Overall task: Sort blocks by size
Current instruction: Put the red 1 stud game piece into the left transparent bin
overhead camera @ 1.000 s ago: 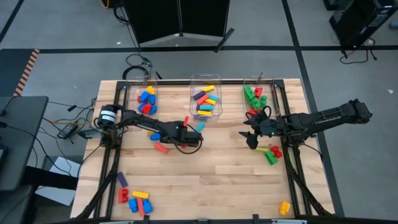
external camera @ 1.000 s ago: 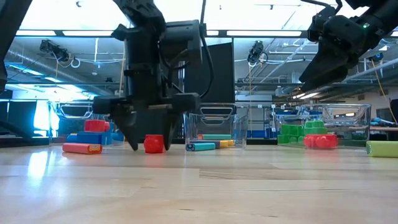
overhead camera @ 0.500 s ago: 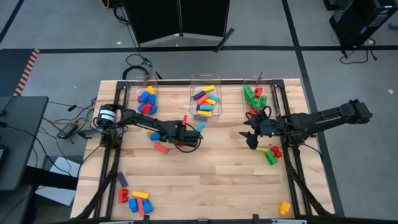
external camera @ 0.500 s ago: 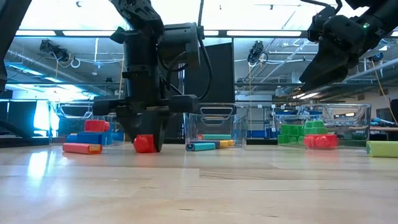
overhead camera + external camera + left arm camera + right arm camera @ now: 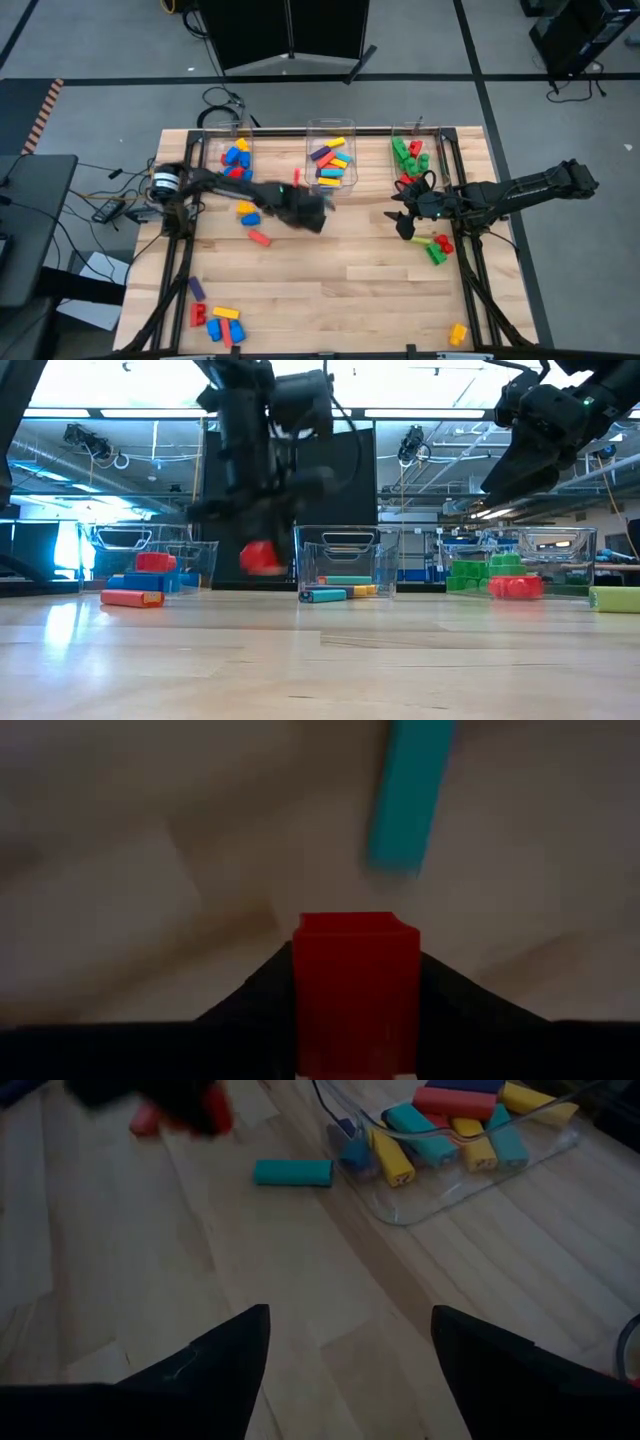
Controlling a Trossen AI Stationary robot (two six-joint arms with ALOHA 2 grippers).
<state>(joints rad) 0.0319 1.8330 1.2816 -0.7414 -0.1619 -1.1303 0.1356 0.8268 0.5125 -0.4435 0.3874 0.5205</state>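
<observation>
Low view: the left gripper [image 5: 262,550], now clamped on the red block [image 5: 262,557], has lifted it off the table [image 5: 320,660].

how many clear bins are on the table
3, in a row along the table's far edge: the left bin with blue, red and yellow blocks, the middle bin with long blocks, and the right bin with green and red blocks.

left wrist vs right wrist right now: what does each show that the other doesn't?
Only the left wrist view: the left tool shut on a small red block, seen close up. Only the right wrist view: the right tool open and empty above bare wood, plus the middle clear bin holding long yellow, cyan and red blocks. Both: the long cyan block lying loose on the table.
</observation>
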